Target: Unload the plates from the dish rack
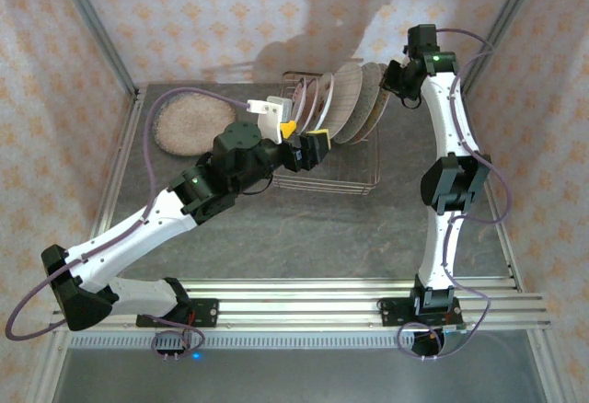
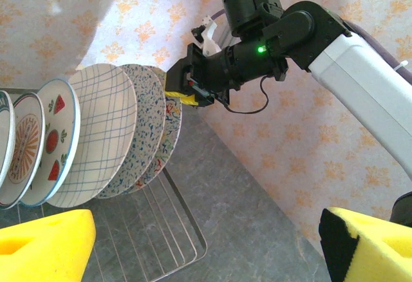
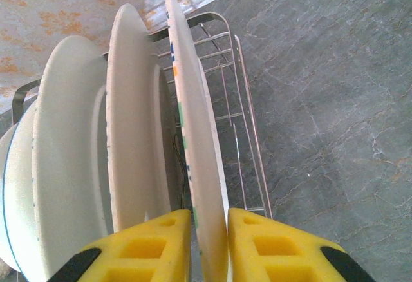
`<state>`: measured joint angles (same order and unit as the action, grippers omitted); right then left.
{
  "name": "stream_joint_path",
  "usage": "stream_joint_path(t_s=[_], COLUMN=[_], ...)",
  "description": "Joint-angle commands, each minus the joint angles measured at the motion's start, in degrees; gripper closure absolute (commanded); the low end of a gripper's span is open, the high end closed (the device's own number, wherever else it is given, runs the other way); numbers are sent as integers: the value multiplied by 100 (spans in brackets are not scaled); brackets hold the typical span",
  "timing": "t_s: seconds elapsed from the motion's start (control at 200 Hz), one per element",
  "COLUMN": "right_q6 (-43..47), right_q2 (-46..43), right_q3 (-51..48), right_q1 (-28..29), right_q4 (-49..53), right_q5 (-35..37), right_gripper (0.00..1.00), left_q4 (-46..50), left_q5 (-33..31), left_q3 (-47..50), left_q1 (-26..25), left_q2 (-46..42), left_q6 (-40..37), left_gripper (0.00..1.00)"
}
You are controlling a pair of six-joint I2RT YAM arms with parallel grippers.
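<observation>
At far centre of grey table [image 1: 304,237], dish rack [image 1: 322,185] holds row of plates [image 1: 342,101] on edge, leaning. Right gripper [image 3: 209,243] clenched on rim of end plate [image 3: 193,134], yellow pads [image 3: 151,246] against both faces; next plate [image 3: 132,114] just beside one pad, crowding it. Left gripper [image 2: 206,250] spread wide, empty, near rack's front left. Speckled brown plate [image 1: 193,125] lies flat far left, apart from rack. Orange-patterned wallpaper [image 1: 230,17] close behind rack. Watermelon slices painted on small plate [image 2: 55,140].
</observation>
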<state>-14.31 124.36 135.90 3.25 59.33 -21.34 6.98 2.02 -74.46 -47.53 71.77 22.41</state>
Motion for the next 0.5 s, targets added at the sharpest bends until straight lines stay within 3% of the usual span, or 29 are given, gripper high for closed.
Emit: stream_joint_path(t_s=[0.0, 0.34, 0.495], right_q6=[-34, 15, 103], right_q2=[181, 168, 152], right_q3=[93, 2, 15], right_q1=[-17, -61, -61], right_q4=[35, 17, 43], right_q5=[-100, -83, -3], right_gripper=[81, 82, 87], left_q4=[-172, -182, -215], left_q5=[-157, -165, -169], left_q3=[-131, -113, -104], left_q1=[-31, -36, -36], left_q2=[45, 48, 55], left_q6=[-18, 26, 53], left_gripper=[10, 10, 9])
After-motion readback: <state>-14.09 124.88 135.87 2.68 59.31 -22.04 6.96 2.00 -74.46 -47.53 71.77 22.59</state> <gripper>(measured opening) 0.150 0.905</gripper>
